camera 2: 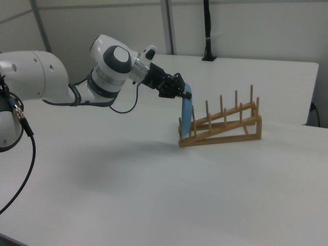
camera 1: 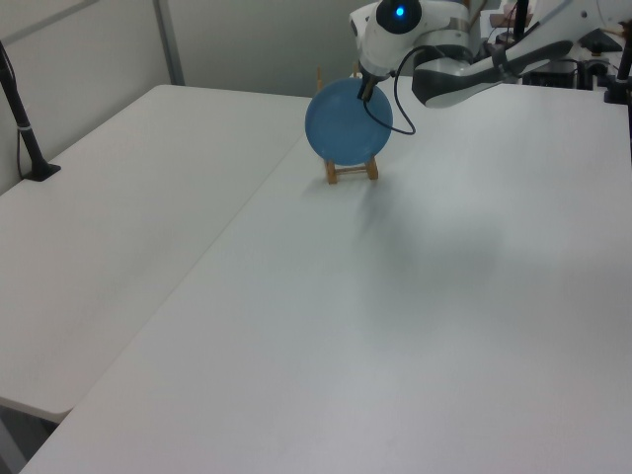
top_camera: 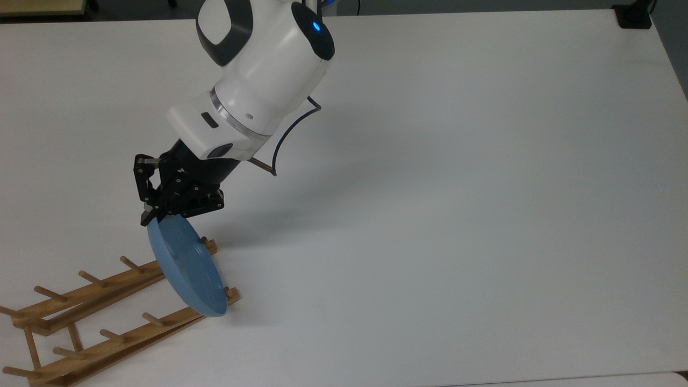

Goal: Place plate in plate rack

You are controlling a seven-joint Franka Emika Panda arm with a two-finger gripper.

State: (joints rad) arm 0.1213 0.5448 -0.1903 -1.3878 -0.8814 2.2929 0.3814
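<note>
At the top view's lower left, the gripper [top_camera: 152, 217] pinched the rim of the stiff, glossy, probably slippery plate [top_camera: 188, 271] above the plate rack [top_camera: 107, 328].

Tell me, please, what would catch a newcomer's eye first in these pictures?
First, the light-blue plate, held nearly on edge by its top rim in the black gripper of the white arm, near the top view's lower left. Its bottom edge sits at the end of the wooden plate rack, beside the last pegs. Around them the white table lies bare.
</note>
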